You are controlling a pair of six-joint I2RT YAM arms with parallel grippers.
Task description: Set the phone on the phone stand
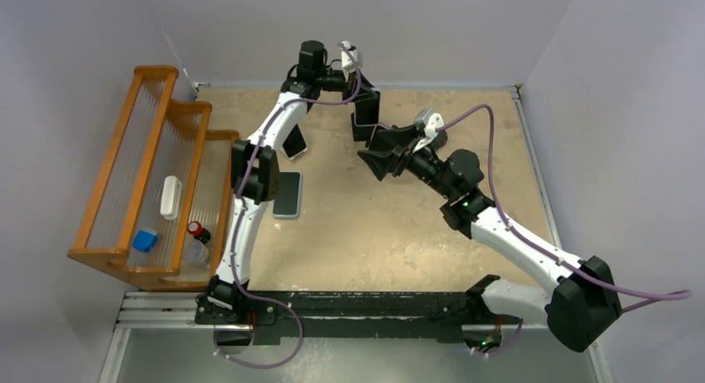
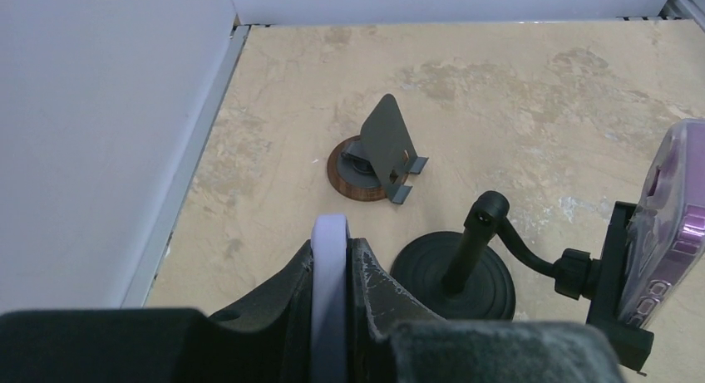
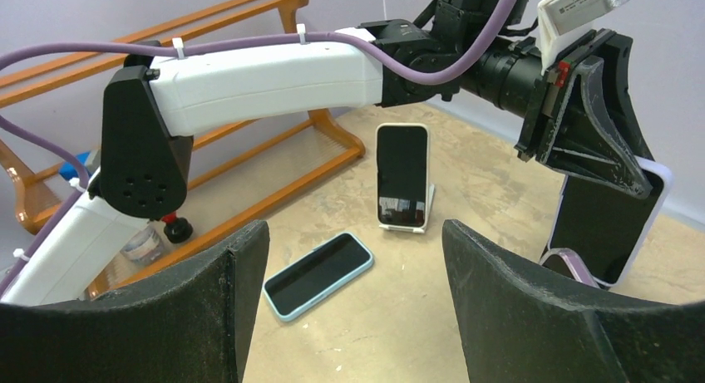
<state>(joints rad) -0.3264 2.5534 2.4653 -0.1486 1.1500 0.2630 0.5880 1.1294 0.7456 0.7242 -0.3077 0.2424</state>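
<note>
The phone [image 3: 605, 221] hangs upright at the table's far side, pinched edgewise in the closed fingers of the left gripper [image 2: 331, 262], a hold we judge suits lowering it onto the dark stand [image 2: 389, 146] directly beneath it. The right gripper [image 1: 372, 154] hovers nearby, jaws spread and holding nothing. We note the orange rack [image 1: 155, 71] well to the left and, closer, a clamp holder [image 2: 453, 287] with a purple-cased phone [image 2: 669, 217] crowding the approach.

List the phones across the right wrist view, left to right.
flat phone → propped phone → held phone
</note>
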